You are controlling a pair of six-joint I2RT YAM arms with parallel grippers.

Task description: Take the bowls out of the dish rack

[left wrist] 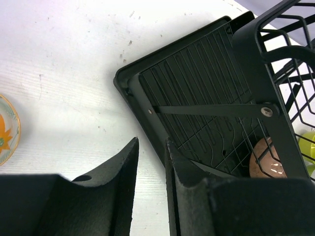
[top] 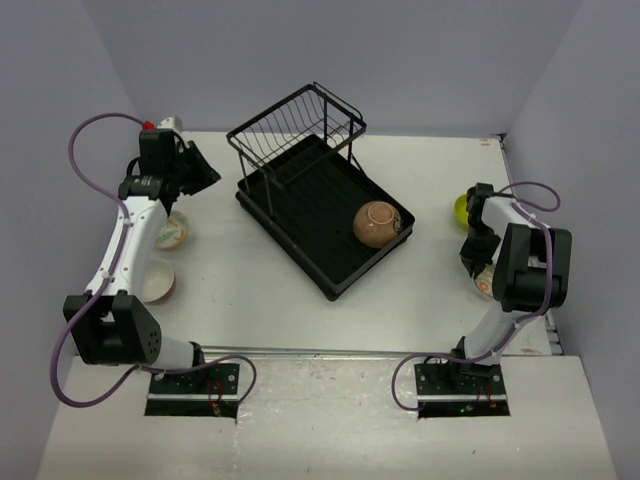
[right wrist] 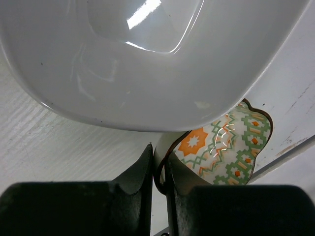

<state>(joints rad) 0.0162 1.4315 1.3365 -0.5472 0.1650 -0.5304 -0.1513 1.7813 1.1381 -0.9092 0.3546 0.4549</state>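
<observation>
tan bowl (top: 378,224) in the dish rack (top: 300,215)
right gripper (right wrist: 158,152) pinches a patterned bowl (right wrist: 231,147) right of the rack; left gripper (left wrist: 151,142) narrow, empty.

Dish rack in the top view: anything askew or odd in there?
The tan-brown bowl lies tipped, foot ring showing, by the right-hand rim of the dish rack, which sits diagonal to the edges of the table. No visible spill or damage.
</observation>
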